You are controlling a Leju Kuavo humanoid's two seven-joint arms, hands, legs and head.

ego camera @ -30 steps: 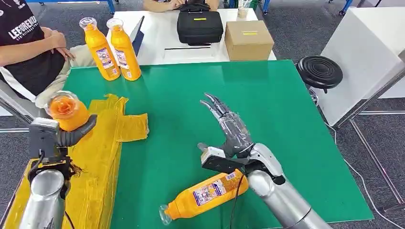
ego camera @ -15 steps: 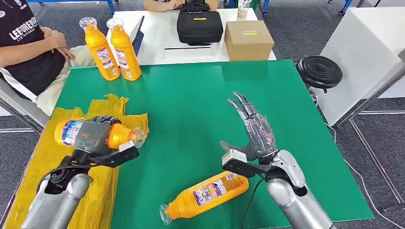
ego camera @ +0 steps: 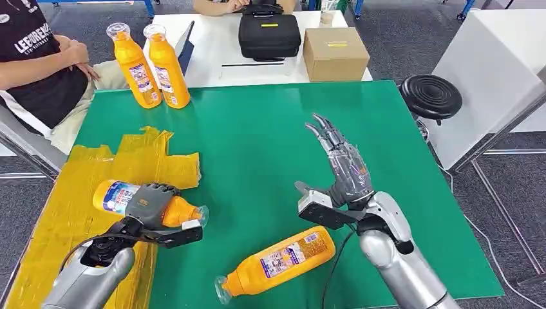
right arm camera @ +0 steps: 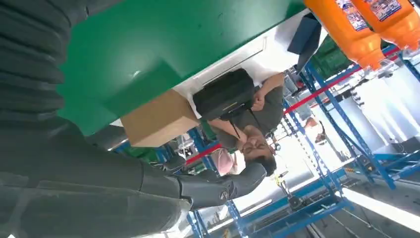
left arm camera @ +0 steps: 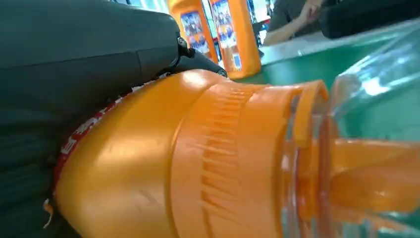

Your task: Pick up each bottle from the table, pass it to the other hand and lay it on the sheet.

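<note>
At lower left of the head view, a bottle (ego camera: 122, 198) is gripped by the left hand (ego camera: 149, 205) over the yellow sheet (ego camera: 71, 206), long axis roughly level, cap toward the green worktop (ego camera: 257, 135). At lower centre a second bottle (ego camera: 277, 262) lies flat, nearest the right hand (ego camera: 341, 170), which is spread wide, holding nothing.

Silver arms (ego camera: 393, 264) — grey hands (ego camera: 149, 203), black cables (ego camera: 335, 261).

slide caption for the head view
Left hand holds a bottle sideways over the yellow sheet; right hand open.
</note>
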